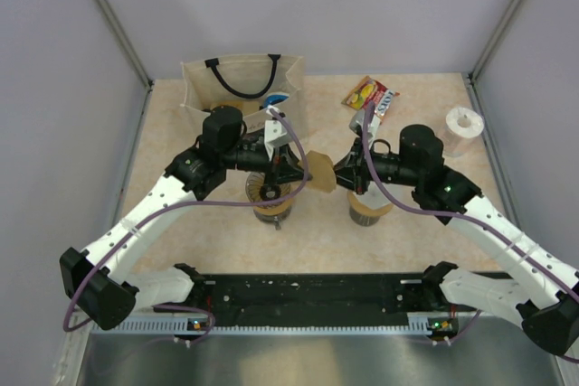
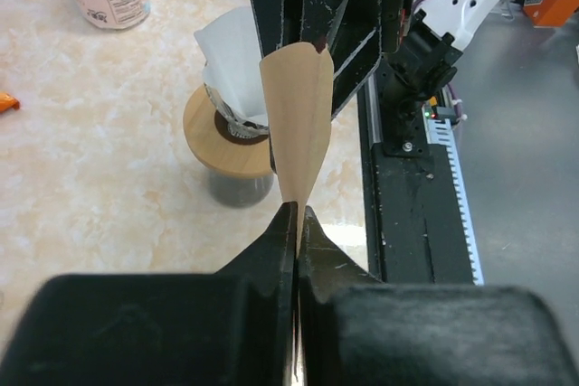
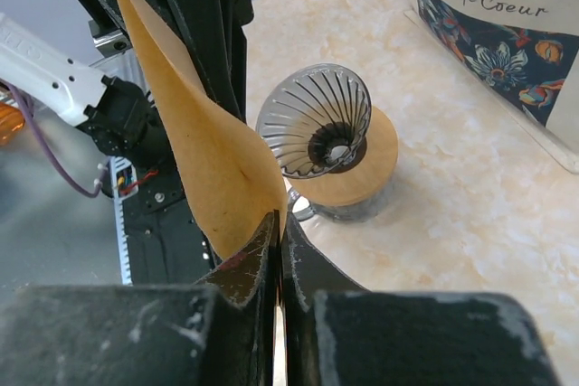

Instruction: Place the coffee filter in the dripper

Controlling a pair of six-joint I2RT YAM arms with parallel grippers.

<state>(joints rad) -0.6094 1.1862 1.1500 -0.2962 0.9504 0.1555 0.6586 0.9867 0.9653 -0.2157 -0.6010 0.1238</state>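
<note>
Top external view gives you the bag [image 1: 242, 88] at the back left of the desk [image 1: 317, 241], a packet [image 1: 371, 97] and a paper roll at the back right, and a second cup [image 1: 369, 210] under the right arm. The left arm crosses over the dripper [image 1: 270, 194], so only part of its tan ring shows there; the right wrist view shows you the ribbed cone whole. Left tool [image 1: 303, 176] and right tool [image 1: 336, 178] are both clenched on the filter [image 1: 318, 183], which hangs above the desk between the dripper and the second cup. It is folded flat, with its long axis running from tool to tool.
</note>
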